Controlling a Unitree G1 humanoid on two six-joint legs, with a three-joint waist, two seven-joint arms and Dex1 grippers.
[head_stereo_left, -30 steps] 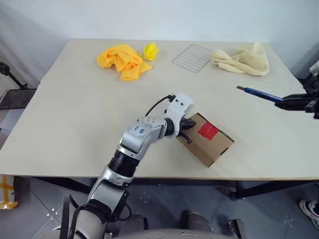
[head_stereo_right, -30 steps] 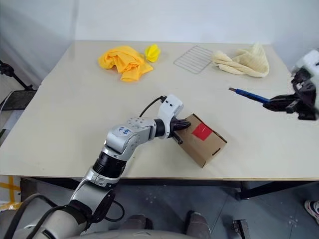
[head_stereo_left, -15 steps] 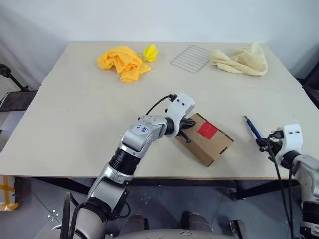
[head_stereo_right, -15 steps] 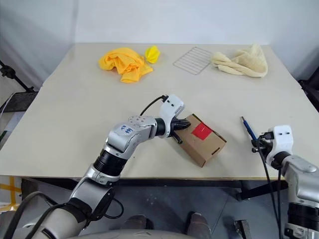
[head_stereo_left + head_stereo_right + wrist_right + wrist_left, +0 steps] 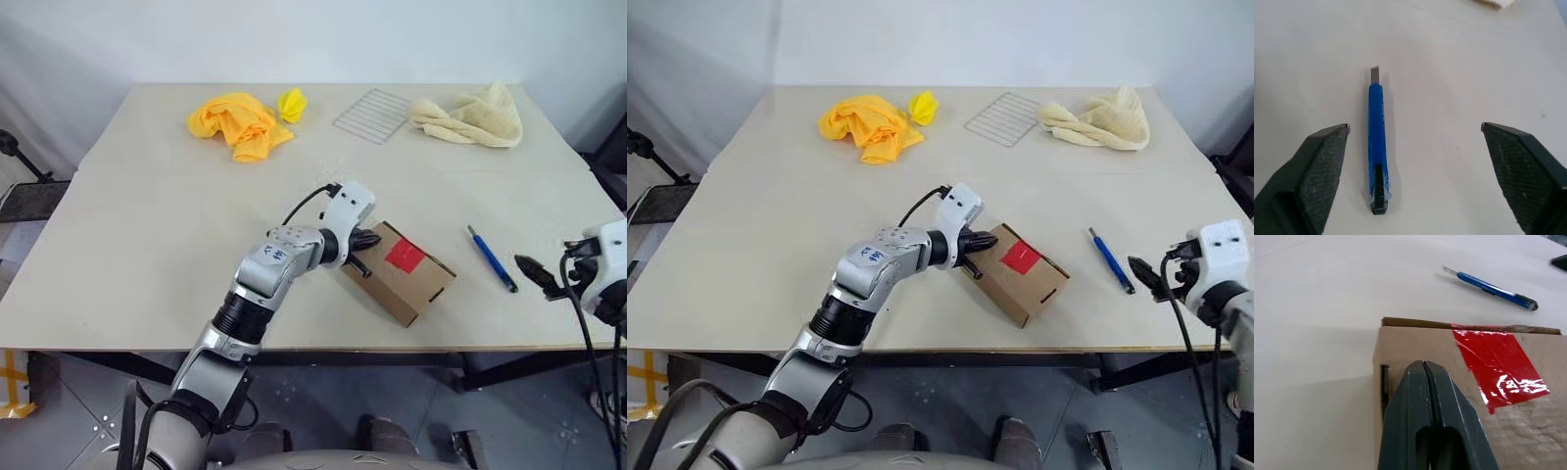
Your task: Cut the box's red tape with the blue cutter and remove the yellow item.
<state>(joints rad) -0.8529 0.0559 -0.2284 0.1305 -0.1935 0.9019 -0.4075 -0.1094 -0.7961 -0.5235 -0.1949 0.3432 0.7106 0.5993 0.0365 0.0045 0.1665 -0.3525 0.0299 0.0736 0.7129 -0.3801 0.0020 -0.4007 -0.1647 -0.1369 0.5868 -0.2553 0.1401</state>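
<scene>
The brown box (image 5: 402, 274) lies near the table's front edge with its flaps down. The red tape (image 5: 406, 257) patch sits on its top face and runs to the far edge (image 5: 1498, 362). My left gripper (image 5: 364, 243) is shut, its fingertips (image 5: 1422, 364) resting on the box top beside the tape. The blue cutter (image 5: 491, 258) lies flat on the table to the right of the box, blade end away from me. My right gripper (image 5: 1415, 128) stands open just to the right of the cutter (image 5: 1376, 147), not touching it. The yellow item is hidden.
An orange cloth (image 5: 233, 121) and a small yellow crumpled cloth (image 5: 292, 102) lie at the back left. A wire rack (image 5: 370, 114) and a cream towel (image 5: 472, 116) lie at the back right. The table's front edge (image 5: 323, 345) runs close below the box.
My right arm came down from mid-air to the table's front right, laid the blue cutter on the table and opened, then drew back from it. The left gripper stayed on the box.
</scene>
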